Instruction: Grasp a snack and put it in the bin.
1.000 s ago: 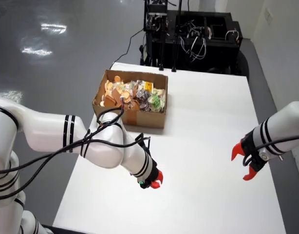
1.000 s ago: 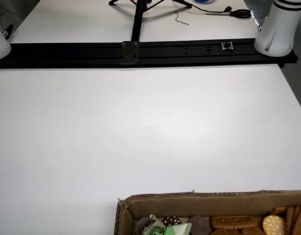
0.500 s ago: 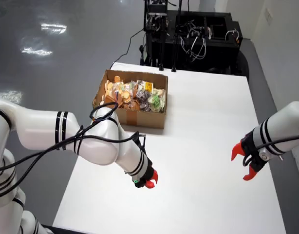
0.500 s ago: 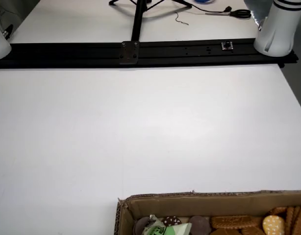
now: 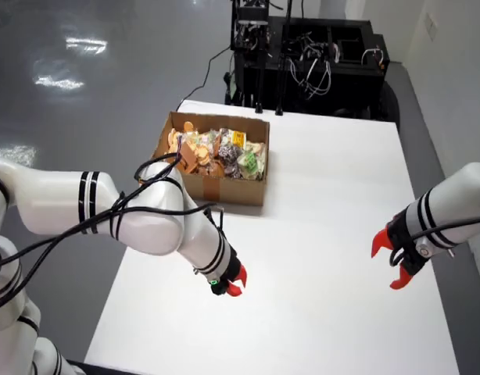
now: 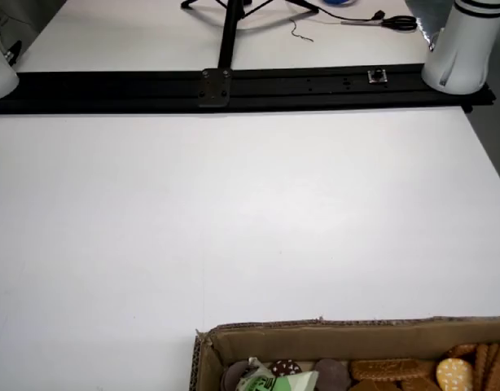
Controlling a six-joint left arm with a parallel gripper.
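You are looking down on a white tabletop (image 5: 342, 234) that is filling most of the view from above, its far edge sitting just before a black equipment rack (image 5: 310, 62) that is carrying loops of loose cable. To the left, a glossy grey floor (image 5: 84, 86) is throwing back bright patches of overhead light, and a dark cable (image 5: 213, 66) is trailing across it toward the rack. On the far right, a pale wall (image 5: 451, 70) is meeting a darker strip of floor. In the low view across the tabletop, a black rail (image 6: 234, 81) is running along the far edge, and behind it a stand's black legs (image 6: 230, 20) are spreading over another white surface.
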